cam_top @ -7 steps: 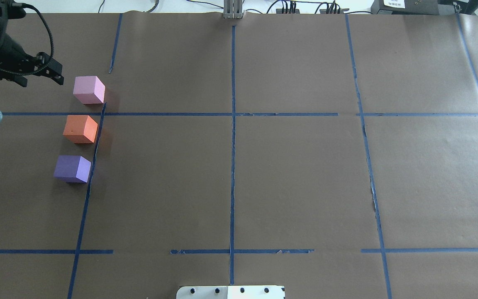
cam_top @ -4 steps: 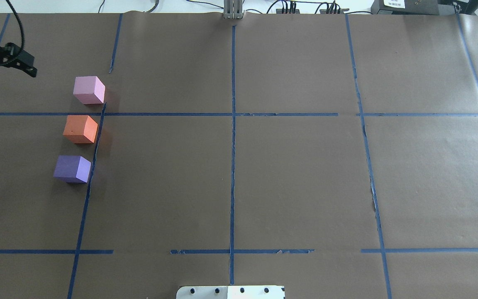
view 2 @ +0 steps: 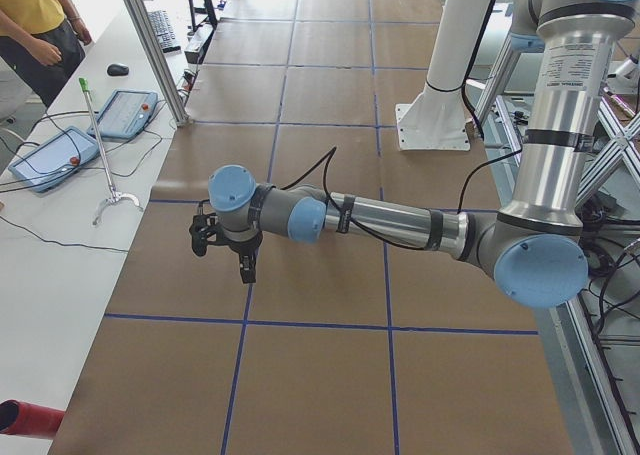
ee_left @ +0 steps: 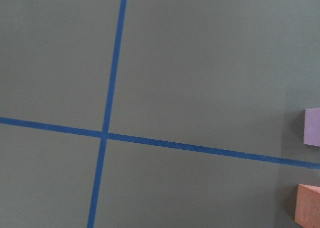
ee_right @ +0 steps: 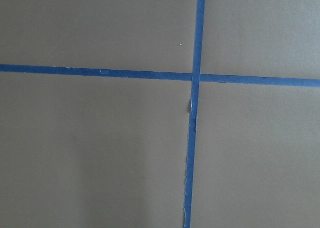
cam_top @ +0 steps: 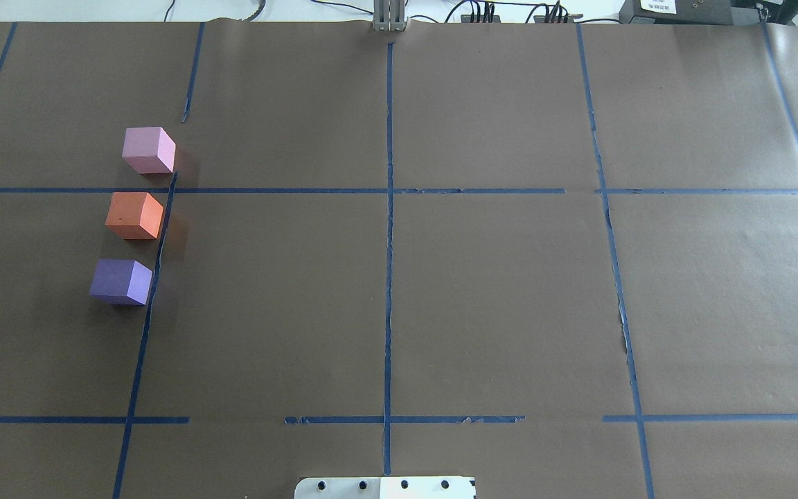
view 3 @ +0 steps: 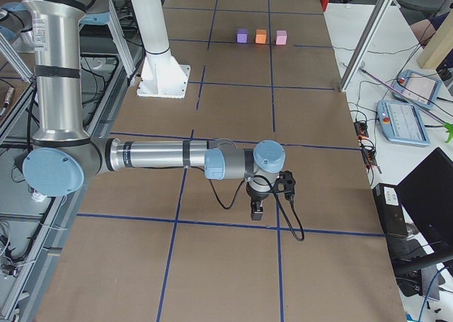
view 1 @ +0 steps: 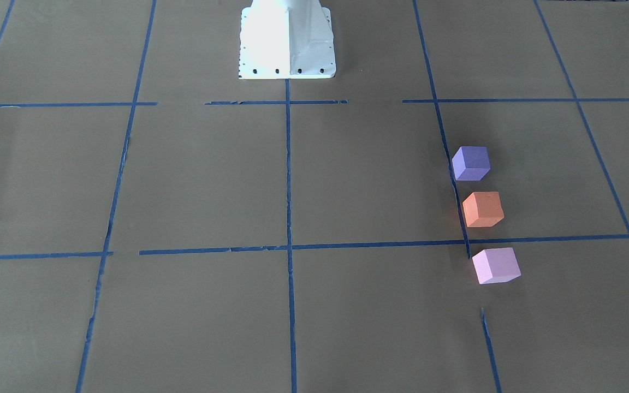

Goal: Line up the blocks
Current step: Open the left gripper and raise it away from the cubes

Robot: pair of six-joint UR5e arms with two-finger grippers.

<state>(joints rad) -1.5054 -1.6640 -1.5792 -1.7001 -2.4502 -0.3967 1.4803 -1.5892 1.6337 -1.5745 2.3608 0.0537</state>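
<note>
Three blocks [view 3: 260, 35] form a row running away from the robot on the left side of the desk [cam_top: 496, 298]. The purple block [cam_top: 120, 281] is nearest, the orange block [cam_top: 134, 215] midway and the pink block [cam_top: 148, 150] farthest, all apart, beside a blue tape line [cam_top: 141, 346]. Only the side views show the left arm [view 2: 380, 220] and right arm [view 3: 156, 156]; their jaws are apart.

My table [cam_top: 496, 298] wears brown paper crossed by a grid of blue tape [cam_top: 388, 277], and seen from overhead my white base plate [cam_top: 385, 488] sits at its 6 o'clock edge. Out toward 9 o'clock three cubes stand apart in a row on the paper. The orange block [cam_top: 134, 215] is in the middle, the pink block [cam_top: 147, 150] at its 12 o'clock and the purple block [cam_top: 120, 281] at its 6 o'clock, each just beside a tape line.
</note>
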